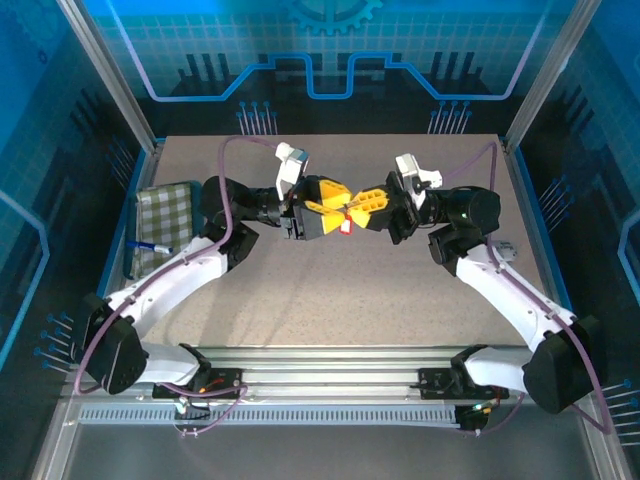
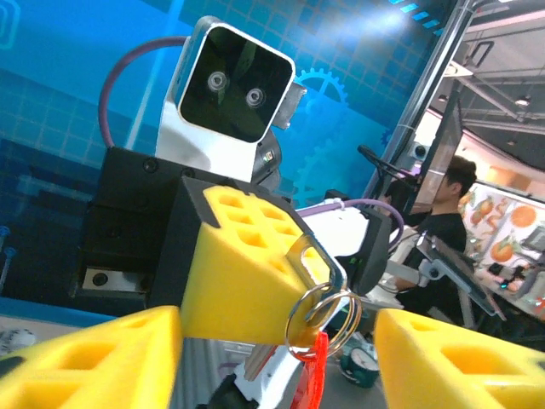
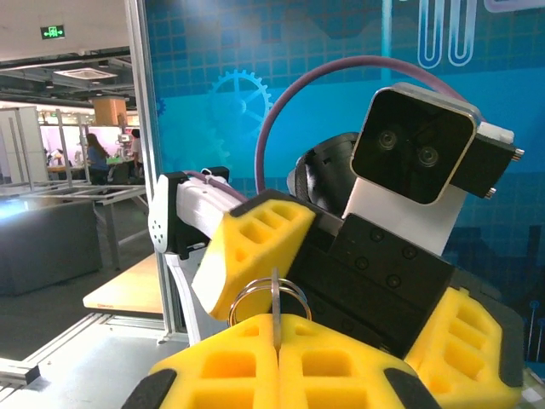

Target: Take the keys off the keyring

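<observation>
Right gripper, pinched shut on the key above the table's middle, faces the left gripper, whose jaws gape around the dangling keyring and red tag, with a checked cloth at the left edge.

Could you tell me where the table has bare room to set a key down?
Free: the broad patch between both arms and the near rail, and the far strip beyond them. Crowded: where left gripper and right gripper meet, and the left edge by the checked cloth.
</observation>
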